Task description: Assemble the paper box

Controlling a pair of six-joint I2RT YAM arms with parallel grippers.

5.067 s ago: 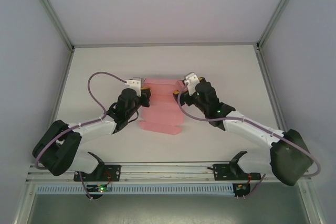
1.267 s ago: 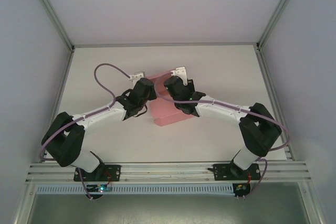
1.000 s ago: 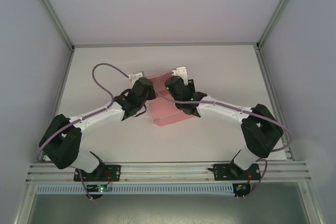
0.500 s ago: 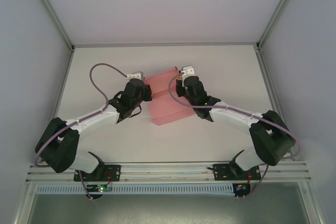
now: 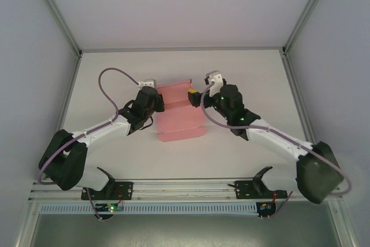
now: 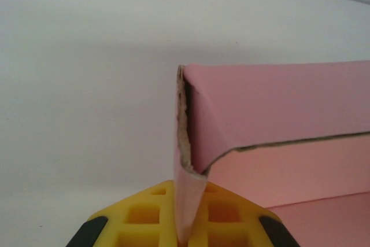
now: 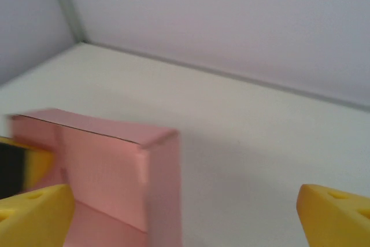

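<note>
Big flat white table (image 5: pixel 243 85), and the half-folded pink card paper box (image 5: pixel 180 121) sits mid-table between the two arms with its back wall standing up. The left gripper (image 6: pixel 185 232) is pinched tight on the thin corner flap at the box's left end. The right gripper (image 7: pixel 185 218) gapes wide with nothing in it, just beside the right wall. I'd guess this card is super light, floppy and creases easily, so grab flaps close to the fold lines, gently.
</note>
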